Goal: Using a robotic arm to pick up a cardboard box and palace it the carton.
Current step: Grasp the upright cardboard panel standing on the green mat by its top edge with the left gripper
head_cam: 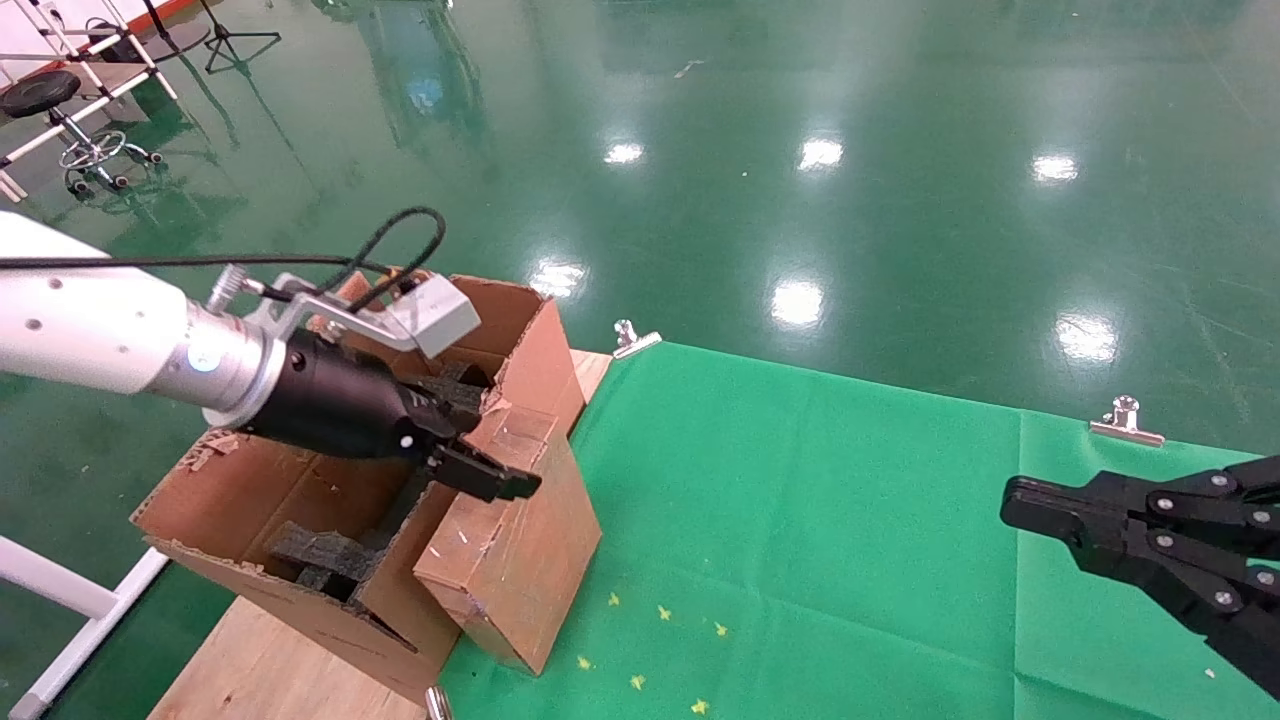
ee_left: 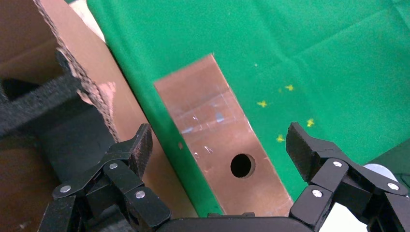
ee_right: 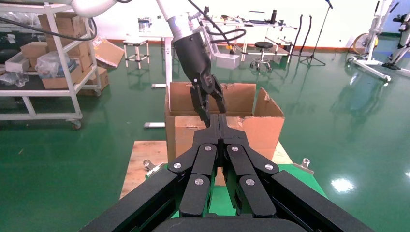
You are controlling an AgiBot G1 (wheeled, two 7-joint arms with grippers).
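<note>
The small taped cardboard box [head_cam: 505,545] stands upright on the green cloth, against the right wall of the large flapped carton [head_cam: 250,490], which holds black foam pieces [head_cam: 320,560]. My left gripper [head_cam: 490,440], on the white-and-silver arm [head_cam: 120,335], hovers just above the box's top, open and empty. In the left wrist view the fingers [ee_left: 140,145] straddle the box top [ee_left: 208,111], which has a round hole; the left gripper [ee_left: 220,145] is not touching it. The carton wall [ee_left: 96,92] is beside one finger. My right gripper [head_cam: 1010,510] is shut and parked at the right; it also shows in its own wrist view [ee_right: 218,118].
The green cloth [head_cam: 800,520] is clipped to the table by metal clips [head_cam: 635,338] [head_cam: 1125,420]. Yellow star marks [head_cam: 660,612] lie to the right of the box. The carton sits on a wooden board [head_cam: 260,660]. A white frame [head_cam: 70,610] stands at the lower left.
</note>
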